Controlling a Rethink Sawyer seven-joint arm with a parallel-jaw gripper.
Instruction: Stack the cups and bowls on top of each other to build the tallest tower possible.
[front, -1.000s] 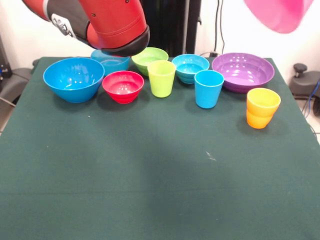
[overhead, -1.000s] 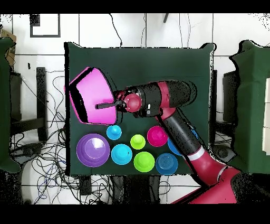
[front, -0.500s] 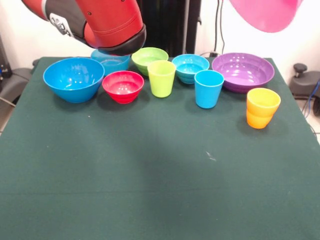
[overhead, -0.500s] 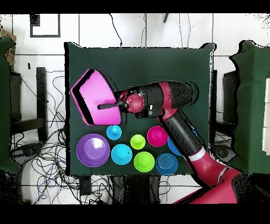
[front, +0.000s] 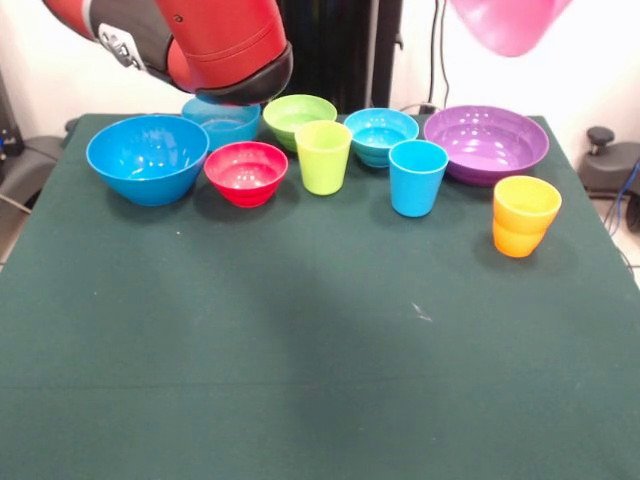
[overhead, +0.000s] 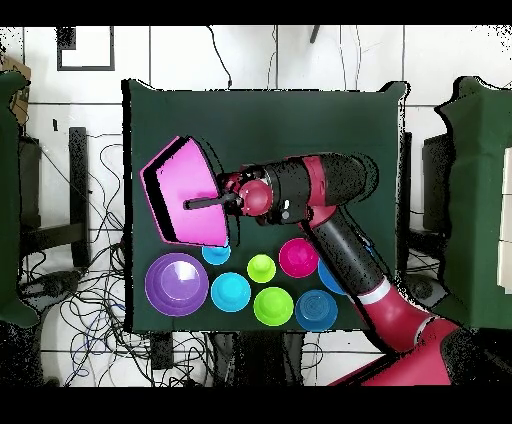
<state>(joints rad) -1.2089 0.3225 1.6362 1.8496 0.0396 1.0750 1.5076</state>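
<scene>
My gripper (overhead: 200, 203) is shut on the rim of the huge pink bowl (overhead: 183, 190) and holds it tilted high above the table; in the front view only the bowl's underside (front: 505, 20) shows at the top edge. On the table stand the large blue bowl (front: 147, 156), small red bowl (front: 246, 171), small blue bowl (front: 222, 121), lime green bowl (front: 298, 114), lime green cup (front: 323, 156), ribbed cyan bowl (front: 381, 134), light blue cup (front: 417, 177), wide purple bowl (front: 486, 142) and orange cup (front: 524, 215). Nothing is stacked.
The red arm (front: 215, 45) hangs over the rows' left end in the front view. All ware stands in two staggered rows along the table's (front: 300, 350) robot side. In the overhead view the pink bowl hides the orange cup and part of the light blue cup (overhead: 214, 254).
The pink bowl has moved with the gripper, leftward and a little up in the front view, toward the table's middle in the overhead view. The ware on the table has not moved.
</scene>
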